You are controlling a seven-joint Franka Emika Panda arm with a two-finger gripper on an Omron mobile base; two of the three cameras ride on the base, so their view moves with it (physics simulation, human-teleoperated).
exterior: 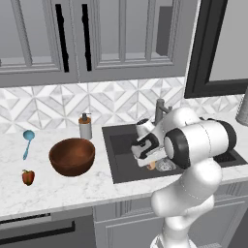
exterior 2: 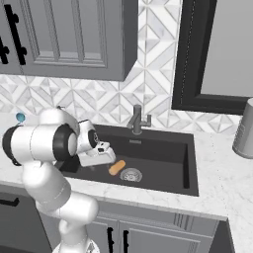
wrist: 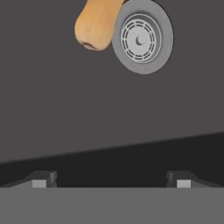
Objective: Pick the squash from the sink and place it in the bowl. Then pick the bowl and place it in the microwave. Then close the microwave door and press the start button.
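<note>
The hand [wrist: 111, 181] is held over the sink [exterior 2: 185, 163] with its two fingertips [wrist: 40, 180] set wide apart and nothing between them, so it is released and empty. In the hand view the squash [wrist: 95, 24] is seen lying on the dark floor of the sink, touching the rim of the round silver drain [wrist: 142, 39] and well ahead of the fingertips. In the right base view the squash [exterior 2: 117, 167] lies just beside the drain [exterior 2: 131, 174], near the front wall of the basin, with the hand [exterior 2: 101, 154] close to it on the side away from the drain. The silver faucet [exterior 2: 137, 120] stands at the back edge of the sink. In the left base view the bowl [exterior: 72, 156] is set upright on the marble table [exterior: 58, 191], to the left of the sink [exterior: 112, 145] and apart from it. A soap dispenser [exterior: 85, 126] stands behind the bowl near the back edge of the table, a blue spoon [exterior: 27, 142] lies towards the left edge, and a small red pepper [exterior: 28, 177] sits in front of it, near the front edge.
</note>
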